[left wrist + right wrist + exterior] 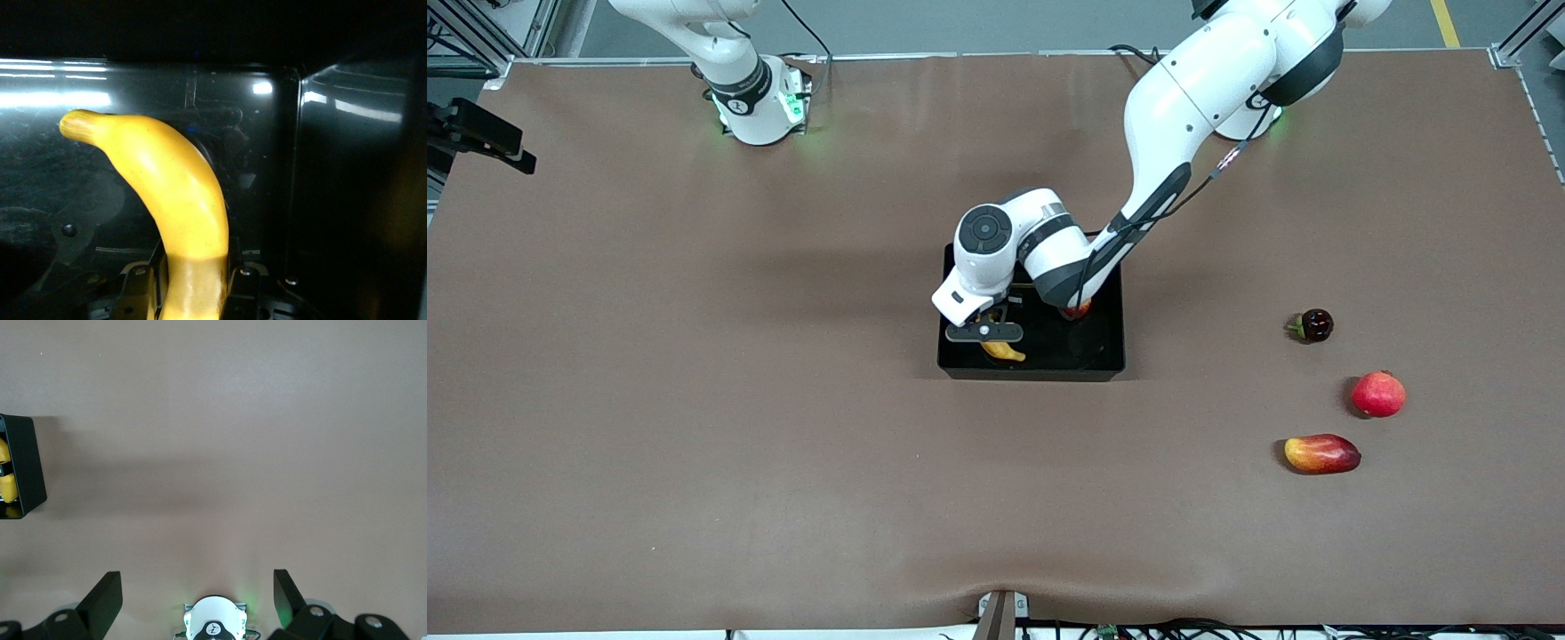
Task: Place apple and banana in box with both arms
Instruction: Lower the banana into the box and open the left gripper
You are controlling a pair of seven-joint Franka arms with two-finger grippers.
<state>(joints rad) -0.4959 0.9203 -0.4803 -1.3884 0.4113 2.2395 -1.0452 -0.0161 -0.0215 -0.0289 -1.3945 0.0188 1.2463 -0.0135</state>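
- Step in hand: left end effector (991, 331), low inside the box (1107, 360) at frame centre, clamps the banana (1004, 351); release looks due next, then a straight lift.
- Apple (1076, 311) already in the box, half hidden under the arm.
- Right end effector (197, 595) spread wide, waiting over bare table (233, 440).
- Banana smooth, waxy, curved; box glossy, scuffed plastic.
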